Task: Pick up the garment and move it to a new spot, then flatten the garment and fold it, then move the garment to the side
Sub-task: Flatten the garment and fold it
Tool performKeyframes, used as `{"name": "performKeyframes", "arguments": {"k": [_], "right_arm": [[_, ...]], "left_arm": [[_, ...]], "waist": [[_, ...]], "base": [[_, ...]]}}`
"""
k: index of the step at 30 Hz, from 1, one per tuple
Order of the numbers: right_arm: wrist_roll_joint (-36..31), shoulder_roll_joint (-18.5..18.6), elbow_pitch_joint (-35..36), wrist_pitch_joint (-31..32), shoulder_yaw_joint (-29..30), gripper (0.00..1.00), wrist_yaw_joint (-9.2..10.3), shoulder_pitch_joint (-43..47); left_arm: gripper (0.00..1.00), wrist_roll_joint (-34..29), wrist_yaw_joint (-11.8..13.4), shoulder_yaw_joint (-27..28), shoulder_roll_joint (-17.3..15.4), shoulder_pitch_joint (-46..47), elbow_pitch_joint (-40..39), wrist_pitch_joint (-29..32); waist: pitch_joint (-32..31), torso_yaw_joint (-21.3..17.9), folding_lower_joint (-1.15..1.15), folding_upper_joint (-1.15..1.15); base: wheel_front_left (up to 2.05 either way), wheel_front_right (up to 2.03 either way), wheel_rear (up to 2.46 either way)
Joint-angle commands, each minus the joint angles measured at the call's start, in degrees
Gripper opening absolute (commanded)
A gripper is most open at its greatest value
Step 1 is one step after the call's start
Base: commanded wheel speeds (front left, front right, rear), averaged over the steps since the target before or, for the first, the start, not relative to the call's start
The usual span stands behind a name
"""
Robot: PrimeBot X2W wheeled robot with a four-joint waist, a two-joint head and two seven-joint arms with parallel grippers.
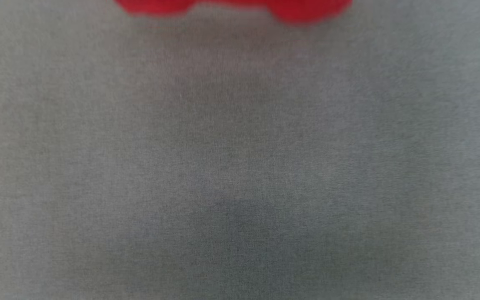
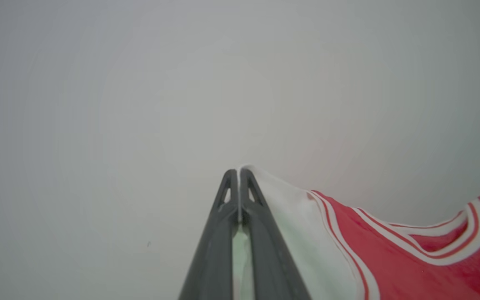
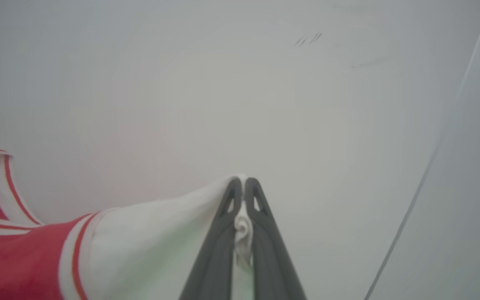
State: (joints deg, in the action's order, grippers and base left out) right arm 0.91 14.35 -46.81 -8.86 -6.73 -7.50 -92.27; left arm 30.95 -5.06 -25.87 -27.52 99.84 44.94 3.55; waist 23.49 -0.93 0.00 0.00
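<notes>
garment (image 2: 411,266): soft cloth, matt red body, matt white sleeve panel, red-and-white striped trim | left claw (image 2: 238,171): dark grey, plastic-looking, smooth, matt | right claw (image 3: 244,180): same dark matt plastic look | table (image 1: 240,166): grey woven-looking cloth cover, matt, fine even grain

Left gripper (image 2: 238,171): fingers pressed together at the tips, pinching a white sleeve edge of the garment (image 2: 394,258). Right gripper (image 3: 243,181): same, tips closed on bunched white sleeve fabric.

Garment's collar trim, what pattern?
Red-and-white stripes on the collar trim, clearest in left wrist view.
</notes>
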Motion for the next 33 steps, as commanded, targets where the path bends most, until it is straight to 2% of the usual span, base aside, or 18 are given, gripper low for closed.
{"name": "performKeyframes", "arguments": {"k": [1,5,8,14,17,20,24,31,33], "right_arm": [[-3.0,-0.5,-1.8,-2.3,0.8,0.0,0.02,-1.3],[-6.9,-1.5,-5.6,-4.7,2.9,0.0,0.02,-2.5],[-7.4,-2.4,-9.7,-4.6,2.7,0.0,0.02,-0.6],[0.0,-4.4,-16.0,-3.7,0.5,0.0,0.02,4.8],[4.6,-4.4,-16.8,-2.4,-3.1,0.0,0.02,9.1],[7.7,-3.8,-16.0,-1.0,-5.8,0.0,0.02,12.0],[16.1,-3.1,-11.6,3.7,-10.9,0.0,0.02,19.6],[29.9,5.2,5.7,15.3,-18.3,0.0,0.03,35.8],[32.7,8.1,11.1,19.1,-19.0,0.0,0.02,40.9]], "left_arm": [[0.0,-1.0,0.0,0.0,0.5,1.7,1.6,-3.2],[0.0,-2.0,-0.3,-0.6,1.5,2.5,5.5,-10.1],[0.0,-1.5,-1.3,-1.9,2.4,-0.3,9.2,-11.3],[0.0,1.5,-2.4,-4.8,3.1,-8.5,13.3,-8.9],[0.0,4.8,-2.4,-7.8,3.2,-14.2,11.4,-5.4],[0.0,7.4,-2.4,-9.5,1.8,-17.9,9.4,-2.7],[0.0,13.4,-2.4,-12.3,-1.3,-26.1,4.0,3.4],[0.0,21.3,-2.4,-14.6,-7.7,-40.7,-8.3,13.6],[0.0,22.3,-1.4,-14.8,-9.8,-44.6,-12.8,16.1]], "waist": [[2.9,0.7,0.0,0.0],[3.4,1.2,0.0,0.0],[2.9,1.6,0.0,0.0],[0.7,2.4,0.0,0.0],[-0.7,2.6,0.0,0.0],[-1.7,2.7,0.0,0.0],[-3.9,2.5,0.0,0.0],[-7.1,2.7,0.0,0.0],[-7.7,2.7,0.0,0.0]], "base": [[0.0,0.0,0.0],[0.0,0.0,0.0],[0.0,0.0,0.0],[0.0,0.0,0.0],[0.0,0.0,0.0],[0.0,0.0,0.0],[0.0,0.0,0.0],[0.0,0.0,0.0],[0.0,0.0,0.0]]}}
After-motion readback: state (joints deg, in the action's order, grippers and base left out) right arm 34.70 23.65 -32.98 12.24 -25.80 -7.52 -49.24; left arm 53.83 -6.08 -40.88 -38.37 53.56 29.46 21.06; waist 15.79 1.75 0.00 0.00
